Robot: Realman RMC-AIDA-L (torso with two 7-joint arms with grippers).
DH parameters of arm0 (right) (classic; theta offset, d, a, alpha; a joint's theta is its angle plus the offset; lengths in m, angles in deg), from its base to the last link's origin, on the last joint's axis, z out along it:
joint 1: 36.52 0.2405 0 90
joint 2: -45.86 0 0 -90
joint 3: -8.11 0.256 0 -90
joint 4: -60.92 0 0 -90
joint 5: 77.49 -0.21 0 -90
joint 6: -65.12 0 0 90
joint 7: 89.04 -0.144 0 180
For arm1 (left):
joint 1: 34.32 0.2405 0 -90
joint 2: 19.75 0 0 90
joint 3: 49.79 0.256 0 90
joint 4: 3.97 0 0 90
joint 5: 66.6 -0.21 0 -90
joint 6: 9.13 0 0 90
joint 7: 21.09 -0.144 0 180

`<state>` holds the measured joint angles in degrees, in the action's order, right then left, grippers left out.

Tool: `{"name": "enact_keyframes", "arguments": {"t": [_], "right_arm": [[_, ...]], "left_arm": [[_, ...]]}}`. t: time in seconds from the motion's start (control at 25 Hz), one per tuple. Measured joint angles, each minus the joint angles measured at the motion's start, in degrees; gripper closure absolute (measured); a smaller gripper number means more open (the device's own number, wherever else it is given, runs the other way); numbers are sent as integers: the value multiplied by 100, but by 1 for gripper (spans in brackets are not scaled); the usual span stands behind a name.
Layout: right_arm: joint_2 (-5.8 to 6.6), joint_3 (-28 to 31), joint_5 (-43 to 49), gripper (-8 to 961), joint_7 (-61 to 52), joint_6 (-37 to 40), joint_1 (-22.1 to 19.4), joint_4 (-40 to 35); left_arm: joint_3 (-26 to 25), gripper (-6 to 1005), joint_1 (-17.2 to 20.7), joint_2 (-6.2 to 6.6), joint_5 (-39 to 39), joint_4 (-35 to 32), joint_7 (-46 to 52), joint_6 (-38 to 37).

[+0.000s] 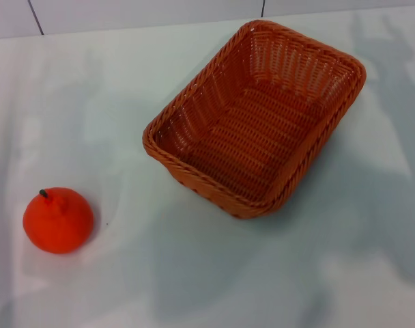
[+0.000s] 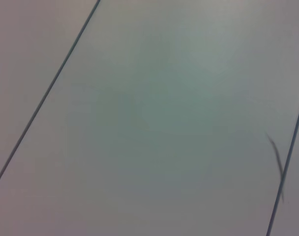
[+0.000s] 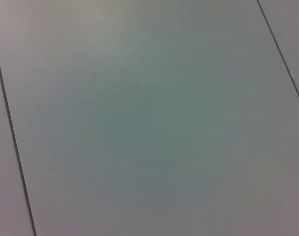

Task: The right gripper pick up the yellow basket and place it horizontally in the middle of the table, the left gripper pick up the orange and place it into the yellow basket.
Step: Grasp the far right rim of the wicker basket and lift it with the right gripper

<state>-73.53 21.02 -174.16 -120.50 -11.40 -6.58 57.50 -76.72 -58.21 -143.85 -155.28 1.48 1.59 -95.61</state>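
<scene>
Orange sits near the front left of the table, well apart from the empty yellow basket, which lies skewed, not horizontal. Neither gripper in view; finger state unknowable.

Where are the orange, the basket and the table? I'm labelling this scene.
orange (image 1: 58, 222), head view, middle of the fruit's skin.
basket (image 1: 252, 147), head view, woven floor inside.
table (image 1: 125, 96), head view, bare white top left of the basket.
</scene>
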Motion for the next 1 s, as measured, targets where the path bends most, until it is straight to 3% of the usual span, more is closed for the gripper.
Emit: {"name": "enact_keyframes", "arguments": {"t": [0.36,0.6,0.8,0.88,1.0], "right_arm": [[2,-182,0,372,-279,-18,-64,-13],[48,-915,12,372,-852,-32,-70,-289],[103,-2252,304,371,-2810,3,-65,-1677],[197,-2749,737,371,-3918,-1,-75,-2318],[449,-3398,1694,371,-5832,-218,-35,-3378]], "left_arm": [[17,378,24,11,-5,1,18,-32],[105,382,36,18,-9,1,18,-54],[121,385,42,18,-10,-10,50,-54],[132,387,45,18,-10,-15,78,-54],[141,389,56,18,-9,-7,80,-54]]}}
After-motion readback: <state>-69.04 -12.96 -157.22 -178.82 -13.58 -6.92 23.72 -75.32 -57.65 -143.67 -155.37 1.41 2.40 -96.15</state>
